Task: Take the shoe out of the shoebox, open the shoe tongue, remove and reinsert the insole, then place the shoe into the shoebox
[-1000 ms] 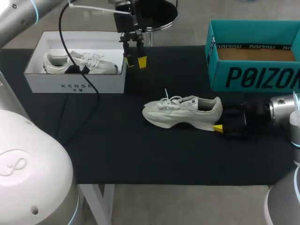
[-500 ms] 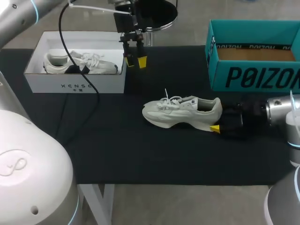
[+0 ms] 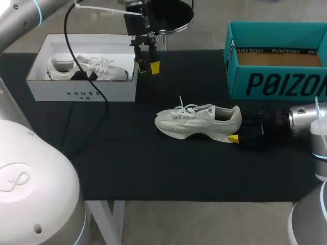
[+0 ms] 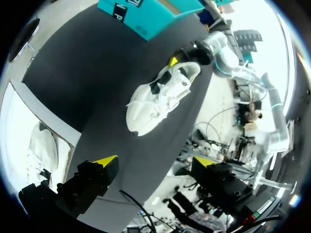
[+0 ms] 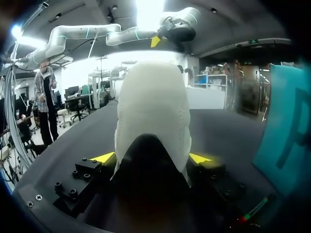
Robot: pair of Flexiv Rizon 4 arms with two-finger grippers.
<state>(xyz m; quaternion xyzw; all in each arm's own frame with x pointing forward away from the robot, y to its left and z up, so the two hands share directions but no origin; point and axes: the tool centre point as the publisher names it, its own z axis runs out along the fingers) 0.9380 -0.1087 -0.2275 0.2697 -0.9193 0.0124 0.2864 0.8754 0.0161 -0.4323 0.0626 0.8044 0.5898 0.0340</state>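
Ok, head view first: white lace-up sneaker (image 3: 196,122) lies on its sole mid-table on the black table cover (image 3: 153,168), out of both boxes. The open white cardboard shoebox (image 3: 82,94) is at far left with a second white sneaker (image 3: 87,69) inside; the teal cardboard shoebox (image 3: 276,81) is at far right. My right gripper (image 3: 236,133) has crept in toward the heel over the last second, its yellow tip now against the sole's rear. The sneaker itself hasn't budged. My left gripper (image 3: 147,66) hasn't moved, parked above the white box's far right corner.

Left wrist view: left gripper (image 4: 154,161) is spread wide, nothing between the tips. The sneaker (image 4: 160,99) is well ahead, with the right gripper (image 4: 182,56) at its heel.

Right wrist view: the heel (image 5: 153,111) fills the gap of the right gripper (image 5: 151,160), one yellow tip hard up on each side. I read that as clamped, not just straddling.

Meaning: take-out looks done. The right arm has a heel hold so the left can come over and work the tongue. Tongue and insole aren't touched yet.
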